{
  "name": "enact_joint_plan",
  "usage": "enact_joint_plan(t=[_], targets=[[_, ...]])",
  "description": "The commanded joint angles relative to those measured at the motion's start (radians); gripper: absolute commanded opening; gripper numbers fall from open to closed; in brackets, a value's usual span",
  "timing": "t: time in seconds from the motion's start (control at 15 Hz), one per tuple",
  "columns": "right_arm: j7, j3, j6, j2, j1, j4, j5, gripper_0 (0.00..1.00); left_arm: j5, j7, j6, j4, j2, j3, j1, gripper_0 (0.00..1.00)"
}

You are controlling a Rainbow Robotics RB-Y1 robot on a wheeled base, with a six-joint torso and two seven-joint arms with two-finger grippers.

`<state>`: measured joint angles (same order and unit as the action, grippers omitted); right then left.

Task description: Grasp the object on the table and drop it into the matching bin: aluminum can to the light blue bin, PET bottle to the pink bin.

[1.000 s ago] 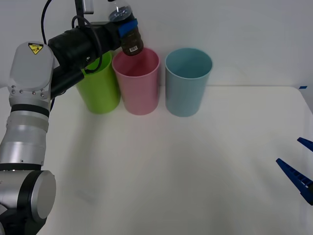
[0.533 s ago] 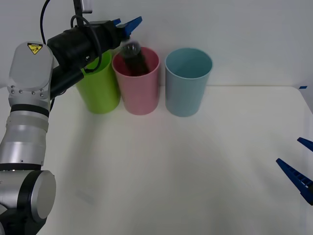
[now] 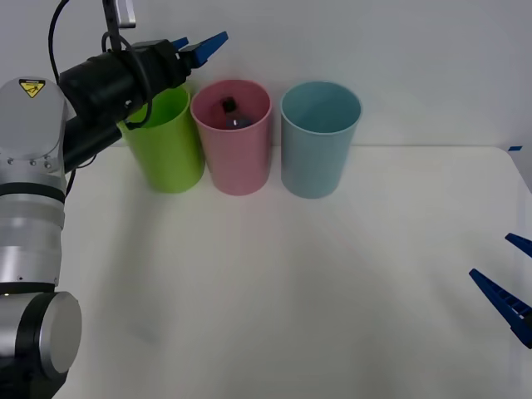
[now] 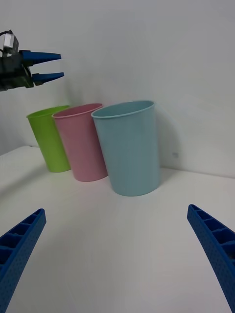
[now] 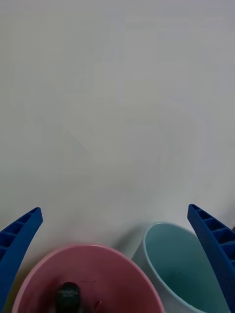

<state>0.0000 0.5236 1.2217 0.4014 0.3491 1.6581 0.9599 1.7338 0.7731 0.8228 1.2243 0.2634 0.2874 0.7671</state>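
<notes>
The PET bottle (image 3: 230, 114) lies inside the pink bin (image 3: 237, 158), black cap up; in the left wrist view its cap (image 5: 67, 293) shows at the bottom of the pink bin (image 5: 117, 266). My left gripper (image 3: 202, 43) hangs open and empty above the gap between the green and pink bins, also seen from the right wrist as the left gripper (image 4: 46, 66). The light blue bin (image 3: 320, 141) stands to the right of the pink one. My right gripper (image 3: 509, 283) rests open at the table's right edge.
A lime green bin (image 3: 170, 150) stands left of the pink bin, under my left forearm. The three bins line up along the far side of the white table (image 3: 316, 291), close to the white wall.
My left gripper opened and let go of the bottle, which dropped into the pink bin. The left arm then drew back slightly to the left. The right arm stayed still.
</notes>
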Motion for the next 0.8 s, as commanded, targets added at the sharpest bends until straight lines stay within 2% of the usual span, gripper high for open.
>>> enact_joint_plan(t=[0.07, 0.47, 0.8], targets=[[0.000, 0.000, 0.000, 0.000, 0.000, 0.000, 0.000, 1.00, -0.095, -0.018, 0.030, 0.001, 0.057, -0.016, -0.034, 1.00], [0.000, 0.000, 0.000, 0.000, 0.000, 0.000, 0.000, 1.00, -0.332, -0.124, 0.093, 0.004, 0.171, -0.063, -0.134, 1.00], [0.000, 0.000, 0.000, 0.000, 0.000, 0.000, 0.000, 1.00, -0.465, -0.218, 0.177, 0.007, 0.226, -0.068, -0.213, 1.00]])
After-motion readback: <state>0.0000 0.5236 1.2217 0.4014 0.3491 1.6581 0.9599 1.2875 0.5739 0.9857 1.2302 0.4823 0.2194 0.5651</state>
